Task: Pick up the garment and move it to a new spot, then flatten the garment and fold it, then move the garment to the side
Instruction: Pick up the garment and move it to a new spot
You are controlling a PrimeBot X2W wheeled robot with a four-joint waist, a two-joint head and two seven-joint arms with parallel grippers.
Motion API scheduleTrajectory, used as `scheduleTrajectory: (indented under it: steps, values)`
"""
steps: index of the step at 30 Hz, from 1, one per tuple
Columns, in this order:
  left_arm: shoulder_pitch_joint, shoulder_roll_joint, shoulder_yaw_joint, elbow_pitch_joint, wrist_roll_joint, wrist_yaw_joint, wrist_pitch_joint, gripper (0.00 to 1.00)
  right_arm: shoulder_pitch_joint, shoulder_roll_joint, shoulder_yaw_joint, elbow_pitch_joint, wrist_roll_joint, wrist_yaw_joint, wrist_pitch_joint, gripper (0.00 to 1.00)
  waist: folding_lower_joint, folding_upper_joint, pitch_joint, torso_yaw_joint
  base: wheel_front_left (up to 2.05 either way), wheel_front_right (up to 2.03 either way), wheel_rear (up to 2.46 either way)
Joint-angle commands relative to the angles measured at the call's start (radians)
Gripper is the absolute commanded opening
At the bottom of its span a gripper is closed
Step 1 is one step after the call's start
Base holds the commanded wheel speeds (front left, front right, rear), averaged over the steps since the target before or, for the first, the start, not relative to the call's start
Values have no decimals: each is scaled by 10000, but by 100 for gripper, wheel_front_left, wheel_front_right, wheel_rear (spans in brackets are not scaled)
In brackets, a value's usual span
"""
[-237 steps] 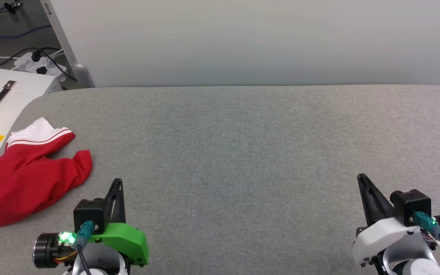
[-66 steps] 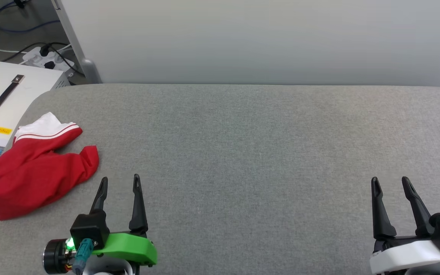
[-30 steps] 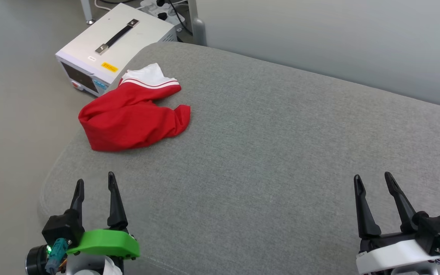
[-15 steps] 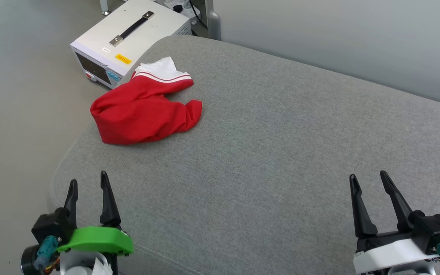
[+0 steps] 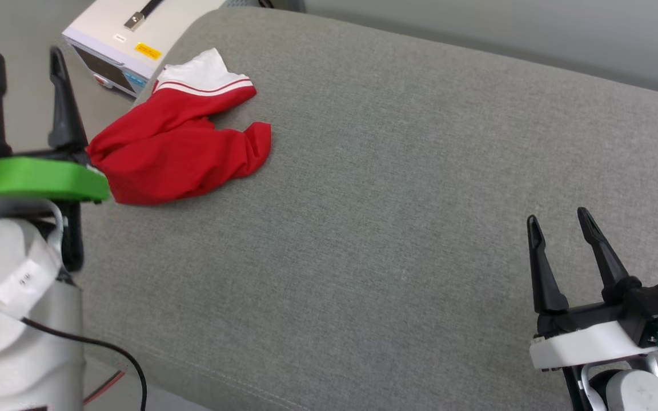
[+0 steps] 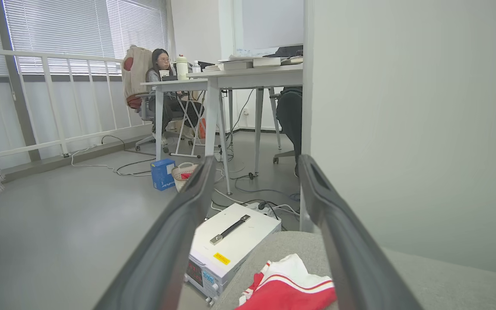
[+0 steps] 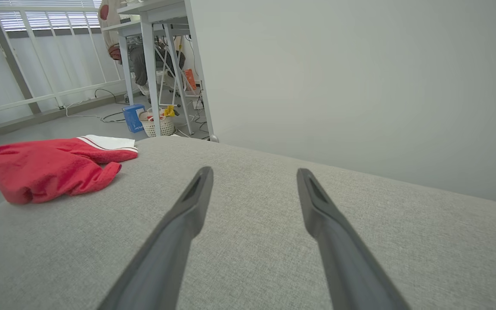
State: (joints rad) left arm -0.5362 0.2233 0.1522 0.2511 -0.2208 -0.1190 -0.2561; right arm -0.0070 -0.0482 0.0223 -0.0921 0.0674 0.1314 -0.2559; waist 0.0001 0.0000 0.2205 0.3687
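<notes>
Garment (image 5: 175, 154) lies crumpled near the far-left corner of the grey fabric-topped counter (image 5: 397, 188), just inside the rounded edge. It is mostly a red heap, with one white sleeve and its red-and-white striped trim pointing toward the far side. I cannot tell which face is up. Both grippers are apart from it. Left gripper (image 5: 25, 55) sits high at the left of the head view, fingers spread wide with nothing between them. Its green mount overlaps the garment's near-left end in that view. It appears to hang off the counter's left edge rather than over the cloth, though depth is hard to read from the head camera. In the left wrist view the left gripper (image 6: 256, 158) points level, out across the room. The garment (image 6: 291, 292) shows low between the fingers, and a white box (image 6: 230, 245) with a black handle stands on the floor just beyond the counter corner. A person (image 6: 162, 86) sits at a desk (image 6: 230, 75) in the background. Right gripper (image 5: 557, 216) is at the lower right of the head view over bare counter, well apart from the garment, also open wide and empty. In the right wrist view the right gripper (image 7: 253, 171) frames plain grey fabric, with the garment (image 7: 54, 168) far off to the left, resting on the counter near its edge.
</notes>
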Motion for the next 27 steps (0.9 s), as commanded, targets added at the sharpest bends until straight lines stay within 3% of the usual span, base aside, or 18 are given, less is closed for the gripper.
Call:
scheduleTrajectory:
  steps: [1,6,14,22,27]
  values:
    - [-507,333,-116,290,-76,-58,-39,100,-233,-20,26,-112,-128,-7,-59,100,-1,0,638,-468,0,0,0]
    - [-2047,1404,-1037,1092,-975,-109,1023,100,-491,-81,6,-316,-243,-7,-59,100,-1,0,1180,-768,0,0,0]
    - [-3442,3157,-3227,1941,-3387,-115,4596,100,-842,-259,-47,-526,-252,-7,-59,100,-1,0,1877,-1088,0,0,0]
    - [-3914,4264,-4983,2383,-5272,-116,8515,100,-1213,-353,45,-636,-268,-7,-59,100,-1,0,2523,-1443,0,0,0]
    - [-3942,4646,-5718,2522,-5899,-116,9913,100,-1381,-388,58,-682,-286,-7,-59,100,-1,0,2918,-1712,0,0,0]
